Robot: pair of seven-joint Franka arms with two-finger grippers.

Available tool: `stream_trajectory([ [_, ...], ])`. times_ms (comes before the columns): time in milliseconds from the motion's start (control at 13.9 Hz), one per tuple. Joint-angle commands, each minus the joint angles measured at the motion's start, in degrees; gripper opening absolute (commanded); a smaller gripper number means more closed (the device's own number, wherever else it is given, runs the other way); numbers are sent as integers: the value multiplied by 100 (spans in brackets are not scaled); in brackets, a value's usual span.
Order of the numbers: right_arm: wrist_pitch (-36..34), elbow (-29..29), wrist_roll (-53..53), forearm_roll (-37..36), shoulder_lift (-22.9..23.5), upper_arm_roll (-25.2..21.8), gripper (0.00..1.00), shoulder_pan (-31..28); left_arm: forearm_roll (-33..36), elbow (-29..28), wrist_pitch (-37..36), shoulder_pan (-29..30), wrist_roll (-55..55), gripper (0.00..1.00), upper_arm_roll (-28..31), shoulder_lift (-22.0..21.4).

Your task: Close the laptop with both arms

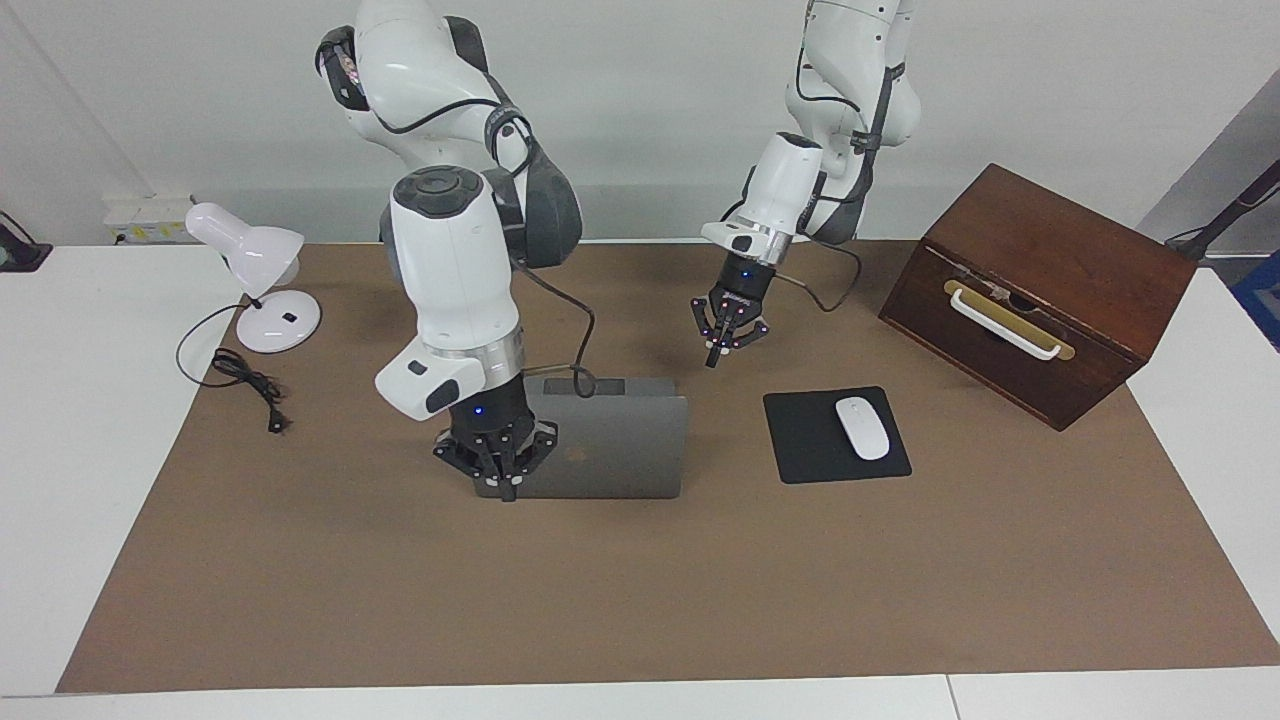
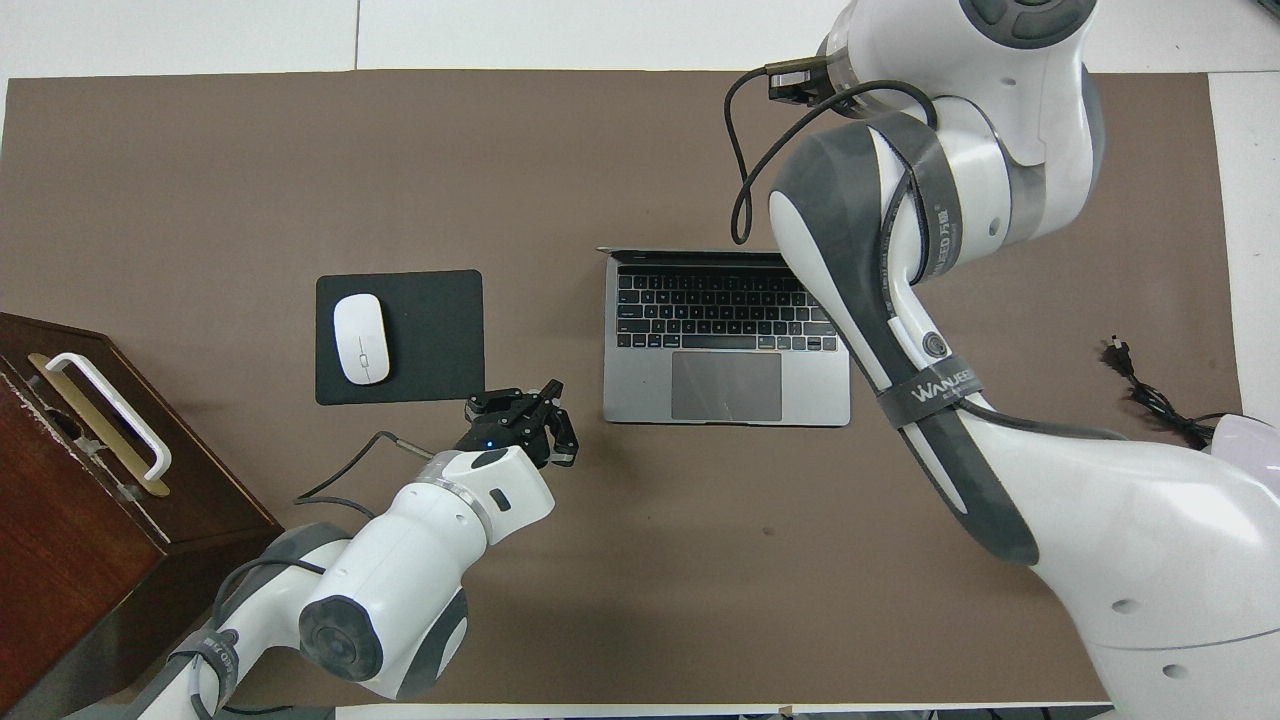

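The silver-grey laptop (image 1: 620, 440) stands open mid-mat, its lid upright with the logo face toward the facing camera; the keyboard (image 2: 727, 310) shows from overhead. My right gripper (image 1: 505, 490) is shut and hangs high at the lid's logo face, at the corner toward the right arm's end of the table. Whether it touches the lid I cannot tell. Its own arm hides it from overhead. My left gripper (image 1: 712, 360) is shut, holds nothing, and hovers over the mat between the mouse pad and the laptop base (image 2: 727, 400).
A black mouse pad (image 1: 810, 450) with a white mouse (image 1: 862, 428) lies beside the laptop. A dark wooden box (image 1: 1040, 290) with a white handle sits at the left arm's end. A white lamp (image 1: 255, 275) and its cable (image 1: 245, 385) are at the right arm's end.
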Motion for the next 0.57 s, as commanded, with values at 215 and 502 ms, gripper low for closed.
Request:
stream_trajectory([
  [215, -114, 40, 105, 195, -20, -3, 0, -13, -81, 302, 925, -393, 64, 0, 84, 942],
  [502, -105, 5, 105, 204, -28, -3, 0, -13, -81, 547, 925, -402, 64, 0, 84, 1223],
])
